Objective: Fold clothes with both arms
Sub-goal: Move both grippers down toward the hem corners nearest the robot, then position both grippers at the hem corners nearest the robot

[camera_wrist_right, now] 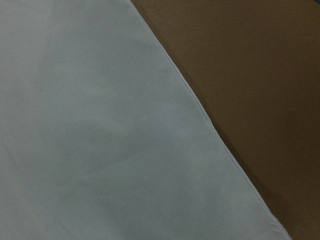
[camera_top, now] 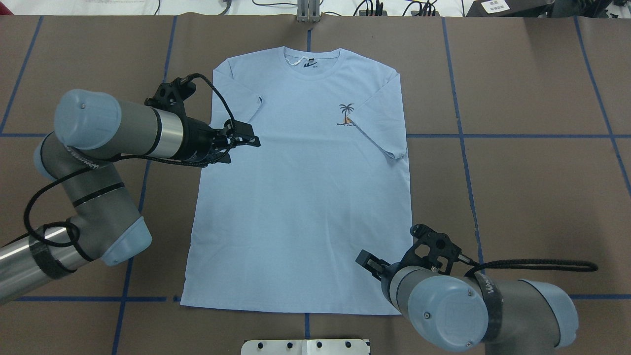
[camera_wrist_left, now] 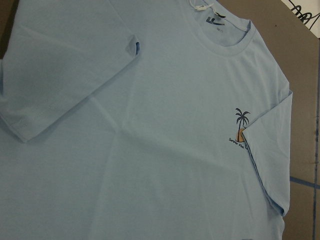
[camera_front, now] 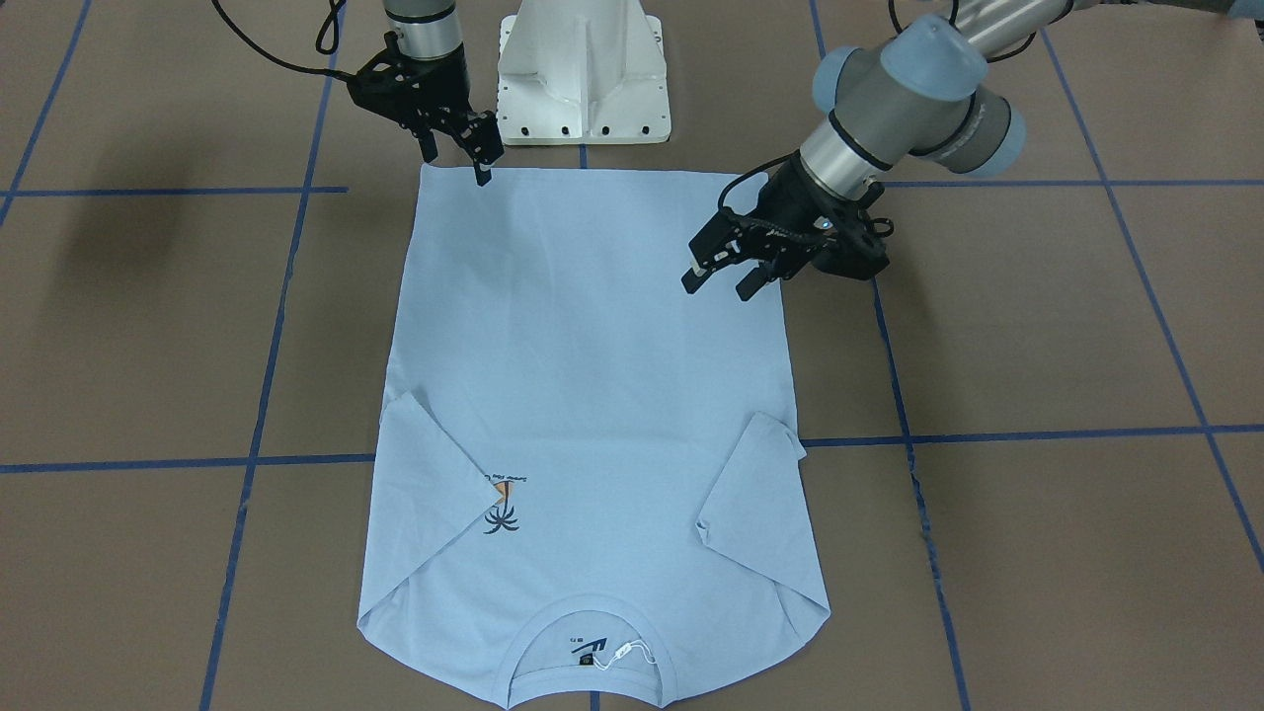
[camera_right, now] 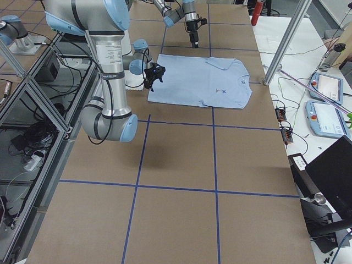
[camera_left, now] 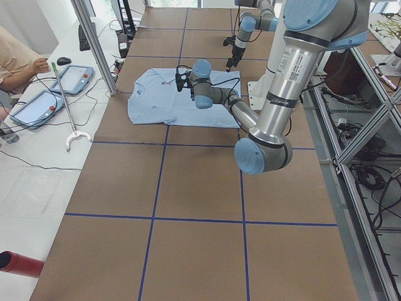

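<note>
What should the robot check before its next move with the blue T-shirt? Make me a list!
1. Flat: the light blue cloth T-shirt lies spread on the brown table: ok.
2. Both short sleeves are folded inward: ok.
3. The left black two-finger pincer is open, at the shirt's side edge: ok.
4. The right black two-finger pincer is open, by a hem corner: ok.
5. Pincers at matching spots: not ok. The left one is partway up the side and the right one is at the hem.
6. Right pincer touching the cloth: no.
</note>
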`<action>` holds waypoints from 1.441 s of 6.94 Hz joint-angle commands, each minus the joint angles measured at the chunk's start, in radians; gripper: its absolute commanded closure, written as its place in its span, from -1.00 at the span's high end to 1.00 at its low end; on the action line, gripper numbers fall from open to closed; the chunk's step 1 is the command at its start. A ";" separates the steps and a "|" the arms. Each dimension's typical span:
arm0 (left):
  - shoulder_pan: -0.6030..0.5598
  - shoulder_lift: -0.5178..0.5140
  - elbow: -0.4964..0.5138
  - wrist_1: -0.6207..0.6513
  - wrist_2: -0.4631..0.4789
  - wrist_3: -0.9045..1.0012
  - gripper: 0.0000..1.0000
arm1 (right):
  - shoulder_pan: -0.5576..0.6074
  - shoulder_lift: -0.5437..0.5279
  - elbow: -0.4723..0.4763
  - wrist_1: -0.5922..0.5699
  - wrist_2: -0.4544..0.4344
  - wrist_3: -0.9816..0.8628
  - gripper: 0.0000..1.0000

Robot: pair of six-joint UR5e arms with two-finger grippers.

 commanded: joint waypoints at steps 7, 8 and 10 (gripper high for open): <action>0.026 0.096 -0.125 0.027 0.002 -0.032 0.86 | -0.079 -0.080 -0.018 -0.004 -0.037 0.099 0.69; 0.027 0.094 -0.125 0.028 0.004 -0.032 0.86 | -0.079 -0.078 -0.036 -0.001 -0.035 0.098 0.64; 0.027 0.094 -0.119 0.028 0.004 -0.030 0.86 | -0.079 -0.085 -0.044 0.001 -0.037 0.099 0.12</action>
